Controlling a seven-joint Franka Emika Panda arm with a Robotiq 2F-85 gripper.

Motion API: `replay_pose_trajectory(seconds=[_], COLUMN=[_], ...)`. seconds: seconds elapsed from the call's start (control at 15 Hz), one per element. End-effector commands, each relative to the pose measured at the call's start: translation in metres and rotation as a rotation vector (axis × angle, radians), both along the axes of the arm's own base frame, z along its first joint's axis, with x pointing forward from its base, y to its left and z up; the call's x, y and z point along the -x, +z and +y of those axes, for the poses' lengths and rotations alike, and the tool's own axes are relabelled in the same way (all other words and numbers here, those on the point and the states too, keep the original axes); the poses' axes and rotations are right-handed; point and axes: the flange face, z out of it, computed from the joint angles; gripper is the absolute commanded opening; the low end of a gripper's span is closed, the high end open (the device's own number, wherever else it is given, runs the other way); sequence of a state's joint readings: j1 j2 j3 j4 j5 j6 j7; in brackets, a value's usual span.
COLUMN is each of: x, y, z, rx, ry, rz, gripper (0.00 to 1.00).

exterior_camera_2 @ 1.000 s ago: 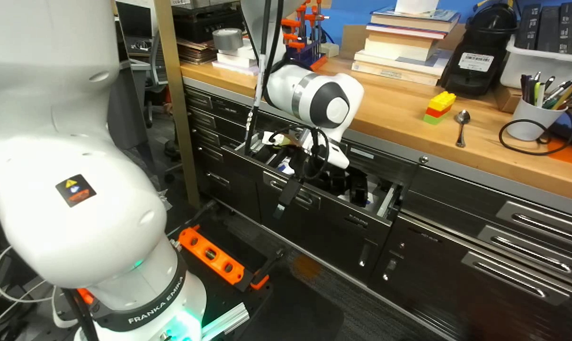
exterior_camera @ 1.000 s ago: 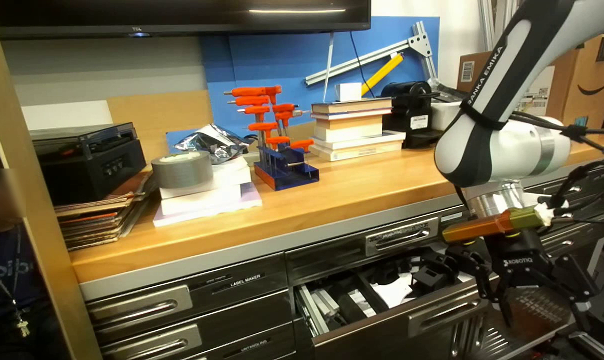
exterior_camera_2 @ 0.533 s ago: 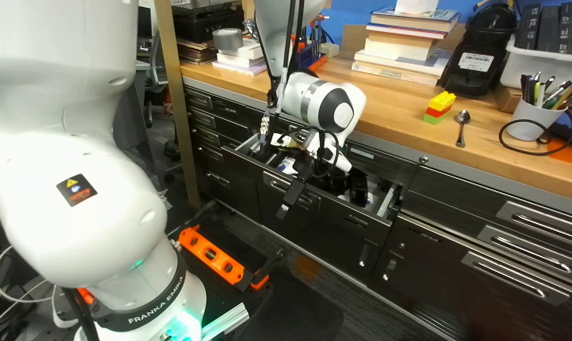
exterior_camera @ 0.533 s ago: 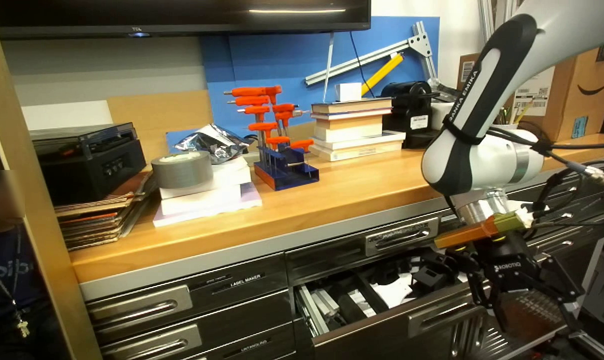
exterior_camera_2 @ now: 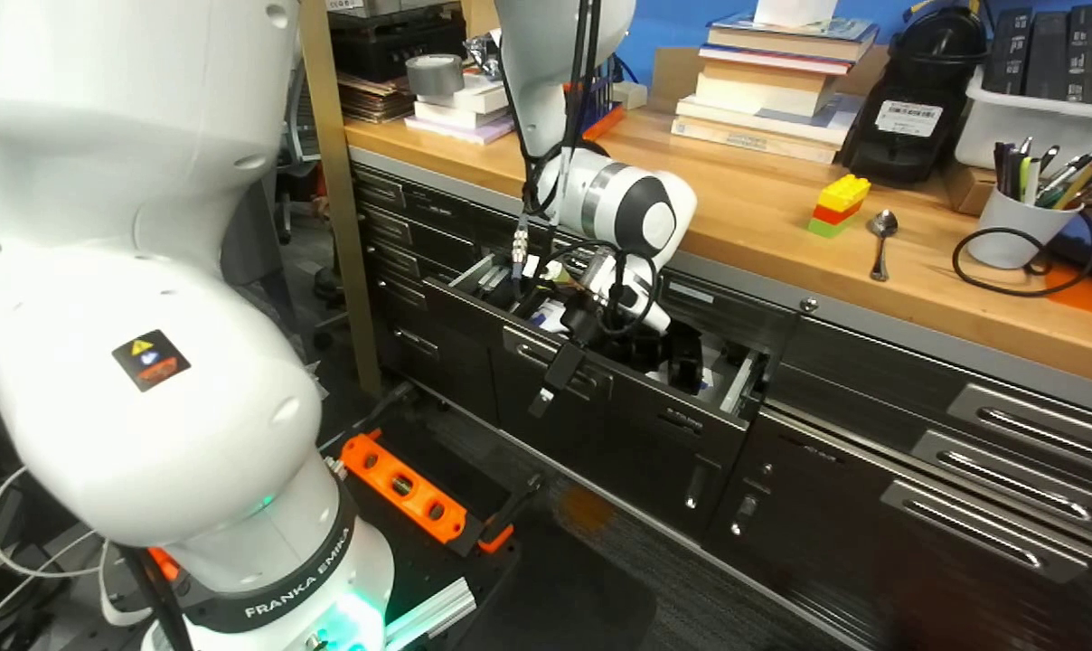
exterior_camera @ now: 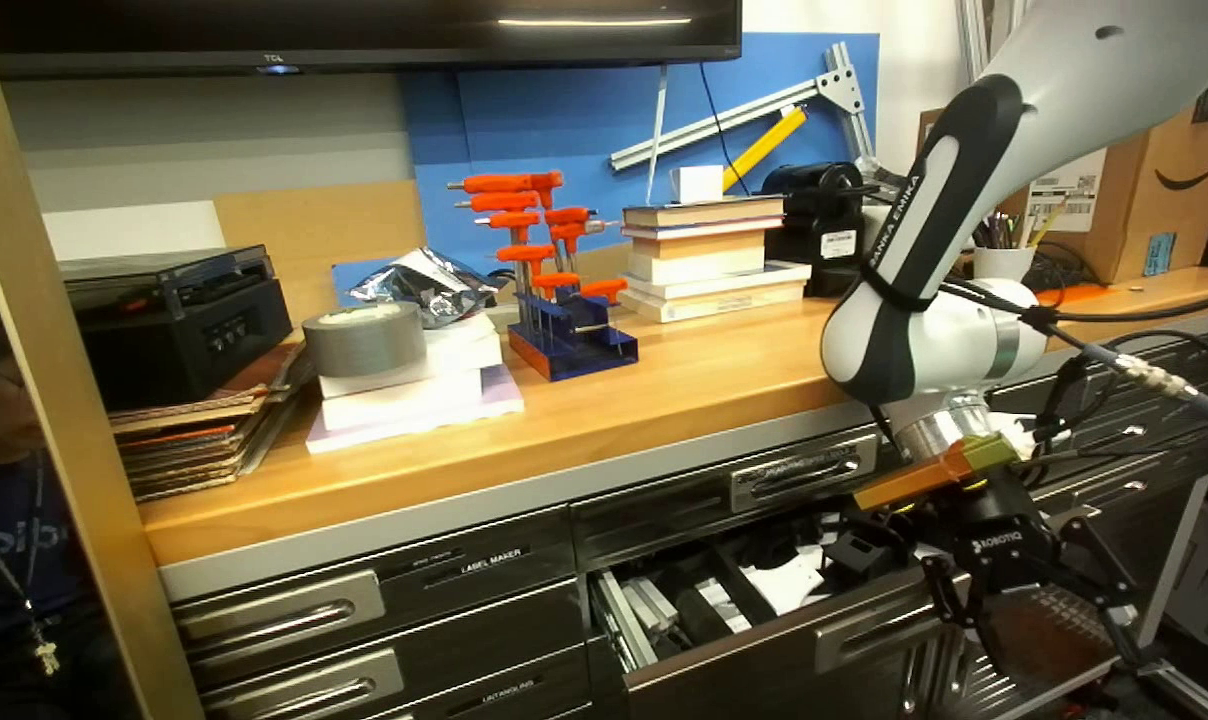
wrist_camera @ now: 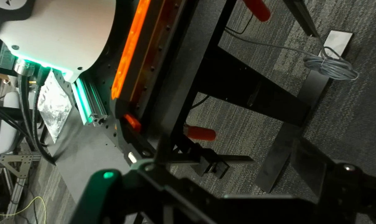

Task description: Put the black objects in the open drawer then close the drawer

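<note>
The wide drawer (exterior_camera: 764, 660) stands pulled out below the counter in both exterior views. Inside it lie several black pieces: a boxy one (exterior_camera: 862, 552) near the arm and a curved one (exterior_camera_2: 686, 357) toward the drawer's far end. Dark parts overlap, so I cannot tell each piece apart. My gripper (exterior_camera: 1059, 645) hangs in front of the drawer front, its fingers spread wide with nothing between them. In the wrist view the gripper (wrist_camera: 236, 157) looks down past the base stand to the carpet; neither drawer nor black objects show there.
On the counter (exterior_camera_2: 763, 208) are stacked books (exterior_camera_2: 772, 90), toy bricks (exterior_camera_2: 840, 206), a spoon (exterior_camera_2: 882, 244) and a pen cup (exterior_camera_2: 1021, 221). A hex key stand (exterior_camera: 574, 340) and tape roll (exterior_camera: 364, 340) sit farther along. An orange level (exterior_camera_2: 401, 486) lies by my base.
The arm and gripper have shifted left and slightly down in an exterior view, uncovering the pen cup behind. The drawer and its contents have not moved. The gripper stays open.
</note>
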State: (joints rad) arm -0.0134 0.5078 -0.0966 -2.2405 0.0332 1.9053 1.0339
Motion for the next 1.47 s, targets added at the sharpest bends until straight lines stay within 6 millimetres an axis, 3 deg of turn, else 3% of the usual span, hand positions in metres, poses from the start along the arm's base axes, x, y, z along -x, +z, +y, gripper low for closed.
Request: replay_pose_trajectory(seconds=[0.0, 0.67, 1.2, 1.4], x=[-0.021, -0.053, -0.095, -0.101], y=[-0.005, -0.01, 0.012, 0.012], z=[0.016, 0.064, 0.113, 0.13], rx=[-0.027, -0.065, -0.064, -0.063], ry=[0.036, 0.009, 0.078, 0.119], rz=[-0.037, -0.354, -0.593, -0.627], gripper=[1.0, 1.0, 1.0, 1.0])
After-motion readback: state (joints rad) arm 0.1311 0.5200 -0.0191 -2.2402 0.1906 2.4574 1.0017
